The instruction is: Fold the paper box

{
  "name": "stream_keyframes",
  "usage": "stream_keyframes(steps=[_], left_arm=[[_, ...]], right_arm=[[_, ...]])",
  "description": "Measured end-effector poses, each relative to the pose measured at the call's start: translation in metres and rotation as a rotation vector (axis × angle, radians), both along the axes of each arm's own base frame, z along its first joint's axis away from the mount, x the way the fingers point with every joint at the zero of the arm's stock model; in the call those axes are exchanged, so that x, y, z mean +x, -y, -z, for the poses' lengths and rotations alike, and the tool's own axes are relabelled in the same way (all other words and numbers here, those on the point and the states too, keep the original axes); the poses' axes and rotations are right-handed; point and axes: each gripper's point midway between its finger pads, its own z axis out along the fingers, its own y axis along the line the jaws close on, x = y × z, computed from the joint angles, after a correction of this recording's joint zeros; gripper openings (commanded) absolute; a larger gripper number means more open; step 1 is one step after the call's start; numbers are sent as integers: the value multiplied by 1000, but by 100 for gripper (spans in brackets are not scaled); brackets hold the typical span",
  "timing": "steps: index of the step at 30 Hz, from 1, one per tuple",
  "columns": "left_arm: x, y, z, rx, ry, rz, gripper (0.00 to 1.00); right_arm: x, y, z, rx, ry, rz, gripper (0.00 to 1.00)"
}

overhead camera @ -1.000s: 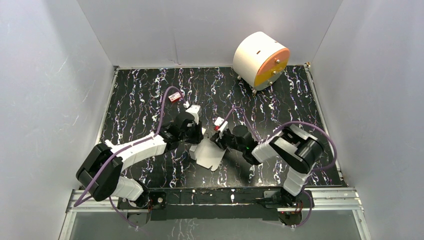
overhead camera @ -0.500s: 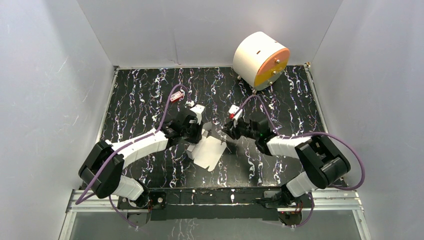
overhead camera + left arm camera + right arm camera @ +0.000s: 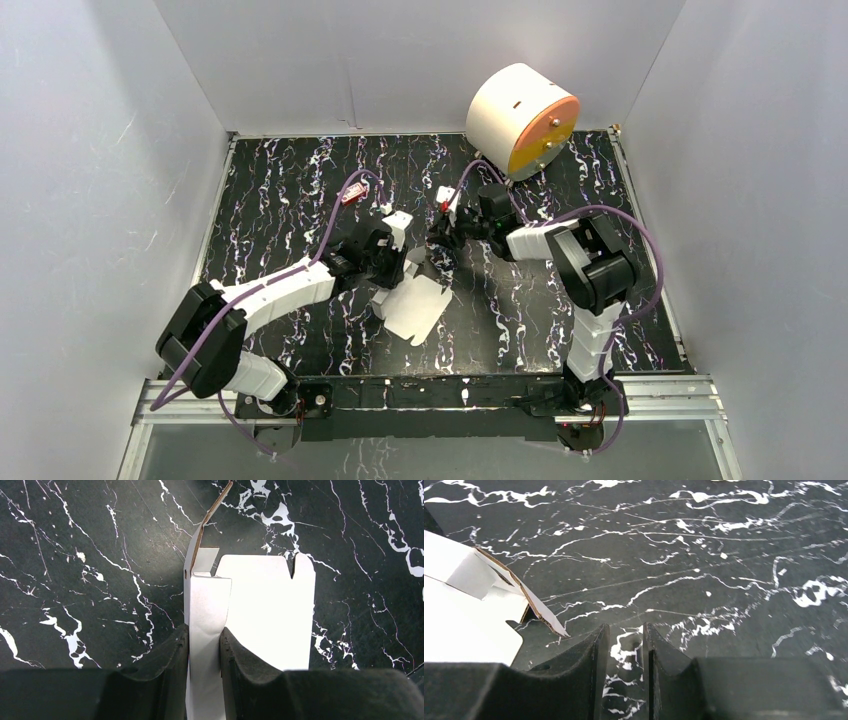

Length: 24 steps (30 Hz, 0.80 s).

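Pinching 1 narrow side panel of the box point(image 3: 270, 615) in the left gripper point(image 3: 204, 629), closed across the panel's width. Lay mostly flat on the table point(image 3: 290, 190), a little toward 6 o'clock from its middle, with the pinched edge at the sheet's 11 o'clock. Showed, in the left wrist view, 1 wide panel spread flat at 3 o'clock of the pinch, notched at its far edge, and 1 small flap point(image 3: 541, 611) raised at 12 o'clock, brown on its cut edge. Hovered the right gripper point(image 3: 625, 627) at 1 o'clock of the box, slightly spread, nothing in the gap but bare table, just beside that flap and not touching it. Judged early in the task: no 4 walls formed, no tabs tucked, no end closed. Done so far, at most, 1 crease started along the pinched panel. Left to do: raising the walls, squaring the tube, tucking flaps at both ends. Ignored the cylinder point(image 3: 520, 120) at 1 o'clock of the table, well apart.
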Motion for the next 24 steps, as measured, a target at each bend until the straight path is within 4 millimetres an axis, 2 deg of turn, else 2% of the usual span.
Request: stream_keyframes(steps=[6,8,12,16,18,24], left_arm=[[-2,-1,0,5,-5,13,14],[-3,-1,0,5,-5,13,22],[-3,0,0,2,-7,11,32],[-4,-1,0,0,-14,7,37],[-5,-1,1,2,-19,6,38],[-7,-3,1,6,-29,2,25]], right_arm=[[-20,-10,6,20,-50,-142,38],[-29,-11,6,29,-70,-182,38],[-40,-13,5,45,-92,-235,38],[-51,-14,7,54,-118,-272,38],[-55,-14,8,56,-129,-284,38],[-66,-13,13,58,-158,-306,38]])
